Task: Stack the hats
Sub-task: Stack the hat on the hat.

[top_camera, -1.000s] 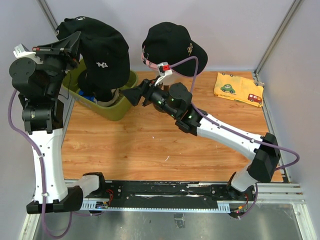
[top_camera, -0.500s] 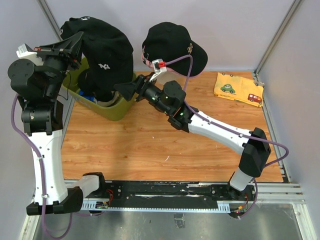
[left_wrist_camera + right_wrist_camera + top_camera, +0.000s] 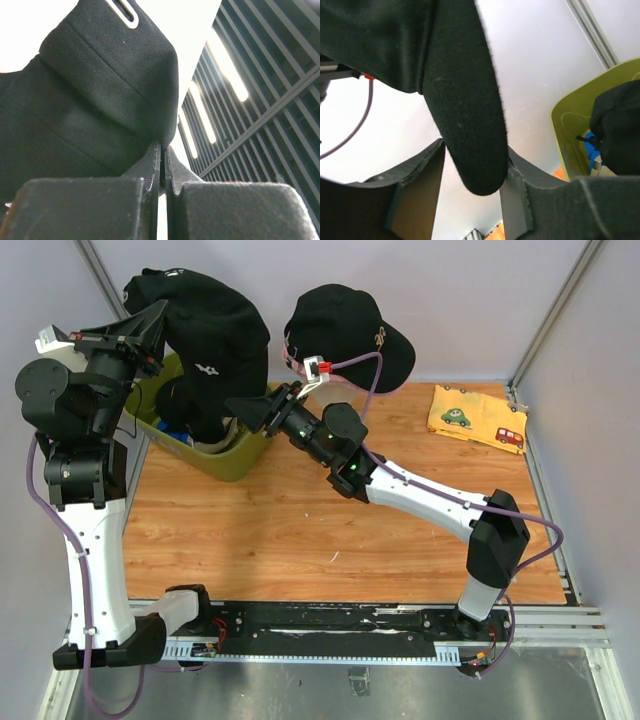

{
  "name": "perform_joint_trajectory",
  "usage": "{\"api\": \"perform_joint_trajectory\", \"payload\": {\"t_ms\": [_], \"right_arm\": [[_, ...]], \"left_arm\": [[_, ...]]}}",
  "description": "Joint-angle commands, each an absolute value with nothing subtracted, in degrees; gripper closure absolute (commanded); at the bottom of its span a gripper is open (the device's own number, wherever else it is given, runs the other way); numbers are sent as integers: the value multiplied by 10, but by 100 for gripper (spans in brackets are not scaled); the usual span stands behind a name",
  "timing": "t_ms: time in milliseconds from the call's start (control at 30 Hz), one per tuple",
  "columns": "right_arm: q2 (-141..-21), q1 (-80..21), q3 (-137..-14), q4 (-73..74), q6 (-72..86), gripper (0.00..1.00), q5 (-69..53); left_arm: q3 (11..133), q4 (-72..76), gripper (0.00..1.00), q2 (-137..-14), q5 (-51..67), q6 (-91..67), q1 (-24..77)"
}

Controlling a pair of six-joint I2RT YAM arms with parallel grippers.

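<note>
Right gripper (image 3: pixel 243 408) had advanced to the raised black cap (image 3: pixel 215 335) since the last frame. Only its wrist cam showed the brim (image 3: pixel 470 115) between its jaws; clamped or not, can't tell. Left gripper (image 3: pixel 162 152) was pinched tight on the cap's fabric.

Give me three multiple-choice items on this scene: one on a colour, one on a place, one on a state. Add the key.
1. What colour is the bin? A red; B olive-green; C white.
2. Where does the yellow cloth lie? A in the bin; B on the table's right rear corner; C on the floor.
3. How is the left claw? A wide open; B out of view; C shut on the raised black cap.
Key: 1 B, its wall shows olive-green; 2 B, it lies flat on the wood there; 3 C, it pinches the cap's fabric.
</note>
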State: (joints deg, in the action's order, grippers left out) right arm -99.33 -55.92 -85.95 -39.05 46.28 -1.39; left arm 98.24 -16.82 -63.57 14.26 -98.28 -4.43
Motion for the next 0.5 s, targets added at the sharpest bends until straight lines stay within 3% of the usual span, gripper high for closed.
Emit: {"api": "perform_joint_trajectory", "payload": {"t_ms": [0, 167, 467], "right_arm": [[-978, -551, -851, -445, 481, 59, -19], [-962, -545, -842, -442, 487, 73, -26], [-915, -539, -842, -398, 474, 84, -30]], "left_arm": [[973, -120, 99, -625, 152, -999, -47], [961, -105, 99, -621, 144, -1006, -47], [936, -90, 99, -602, 128, -1014, -47]]}}
